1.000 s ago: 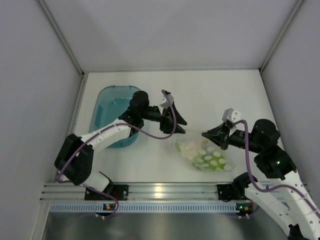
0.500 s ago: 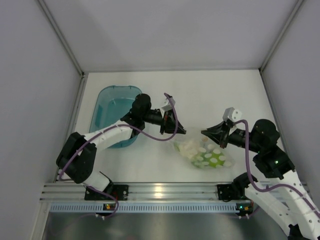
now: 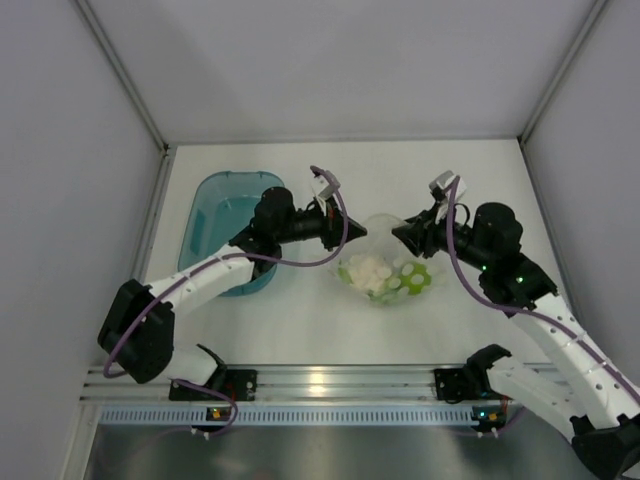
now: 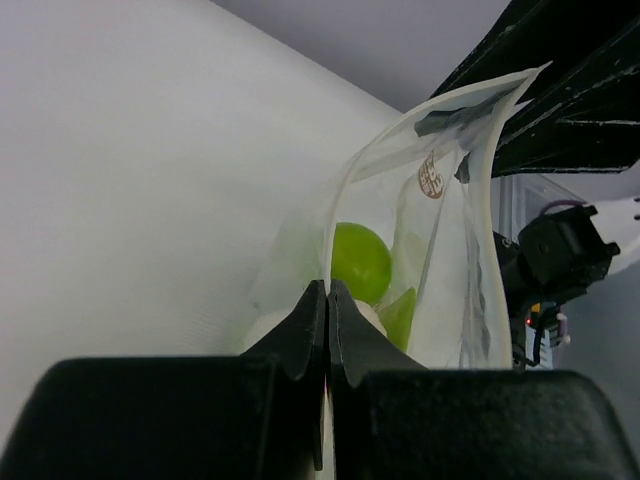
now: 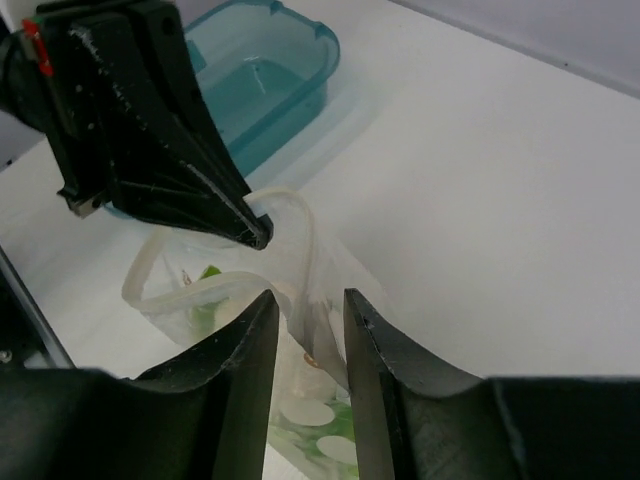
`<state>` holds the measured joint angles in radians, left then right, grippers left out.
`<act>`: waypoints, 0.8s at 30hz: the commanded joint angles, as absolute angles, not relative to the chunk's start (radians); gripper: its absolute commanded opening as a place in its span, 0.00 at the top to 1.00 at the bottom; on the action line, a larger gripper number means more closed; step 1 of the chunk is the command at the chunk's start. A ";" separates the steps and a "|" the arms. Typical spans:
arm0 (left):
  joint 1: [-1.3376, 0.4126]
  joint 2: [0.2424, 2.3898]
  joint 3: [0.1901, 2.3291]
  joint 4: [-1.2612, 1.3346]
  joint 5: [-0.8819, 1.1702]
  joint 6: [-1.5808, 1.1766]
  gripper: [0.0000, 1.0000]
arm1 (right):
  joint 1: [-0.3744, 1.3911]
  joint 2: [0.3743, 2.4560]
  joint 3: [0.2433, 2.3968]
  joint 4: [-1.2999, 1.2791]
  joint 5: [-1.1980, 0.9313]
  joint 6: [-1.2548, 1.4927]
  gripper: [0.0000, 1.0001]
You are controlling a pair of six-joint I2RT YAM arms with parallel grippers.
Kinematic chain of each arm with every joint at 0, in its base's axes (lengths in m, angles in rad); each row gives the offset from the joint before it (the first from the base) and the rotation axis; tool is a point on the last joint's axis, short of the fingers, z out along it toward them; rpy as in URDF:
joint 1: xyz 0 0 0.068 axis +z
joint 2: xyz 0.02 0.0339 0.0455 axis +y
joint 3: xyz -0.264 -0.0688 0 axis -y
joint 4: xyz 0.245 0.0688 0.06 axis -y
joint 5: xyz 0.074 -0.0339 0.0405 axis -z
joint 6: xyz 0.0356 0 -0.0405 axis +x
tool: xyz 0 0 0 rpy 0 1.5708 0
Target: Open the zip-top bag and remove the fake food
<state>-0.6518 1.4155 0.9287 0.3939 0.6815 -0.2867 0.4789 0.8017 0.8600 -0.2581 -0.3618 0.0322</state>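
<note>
Pulling apart too early is the main danger, I think. Over the smooth white table (image 3: 470, 180), just right of the glossy teal tub (image 3: 222, 215) with its rounded corners, the bag (image 4: 455, 230) is held up between the two arms. Whether its bottom touches the table I cannot tell. It is thin clear film, crinkly and probably slippery, printed with pale dots. The left gripper (image 4: 327, 290) is closed flat on one lip, with the film between its black fingers. The right gripper (image 5: 307, 298) has its fingers a little apart on both sides of the other lip, not clamped as far as its own camera shows. If the left pulls alone, the film may slide out, or the whole bag may drag and tip. Inside lies the toy food (image 3: 388, 278): a bumpy white leafy lump (image 3: 365, 270) and a smooth round lime ball (image 4: 358, 262), which could roll out.
</note>
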 commanded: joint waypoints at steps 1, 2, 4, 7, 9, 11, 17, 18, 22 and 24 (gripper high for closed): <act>-0.658 1.381 0.972 0.406 0.543 -0.429 1.00 | 0.489 0.851 0.940 -0.164 -0.220 0.207 0.66; -0.660 1.379 0.973 0.405 0.499 -0.458 1.00 | 0.489 0.857 0.946 -0.161 -0.204 0.277 0.64; -0.666 1.381 0.979 0.405 0.457 -0.520 1.00 | 0.491 0.877 0.946 -0.153 -0.151 0.340 0.61; -0.681 1.382 0.974 0.405 0.338 -0.587 1.00 | 0.489 0.882 0.942 -0.173 -0.057 0.491 0.57; -0.690 1.374 0.966 0.405 0.228 -0.627 1.00 | 0.491 0.881 0.939 -0.187 -0.023 0.577 0.49; -0.707 1.365 0.959 0.405 0.145 -0.638 1.00 | 0.491 0.861 0.930 -0.190 0.023 0.624 0.37; -0.775 1.327 0.943 0.403 -0.173 -0.686 1.00 | 0.508 0.827 0.976 -0.273 0.120 0.595 0.09; -0.794 1.322 0.942 0.406 -0.211 -0.701 1.00 | 0.512 0.828 0.982 -0.294 0.127 0.594 0.01; -0.841 1.321 0.969 0.403 -0.407 -0.715 1.00 | 0.531 0.816 0.934 -0.229 0.047 0.610 0.00; -0.854 1.325 0.983 0.403 -0.461 -0.715 1.00 | 0.531 0.808 0.899 -0.157 -0.035 0.632 0.01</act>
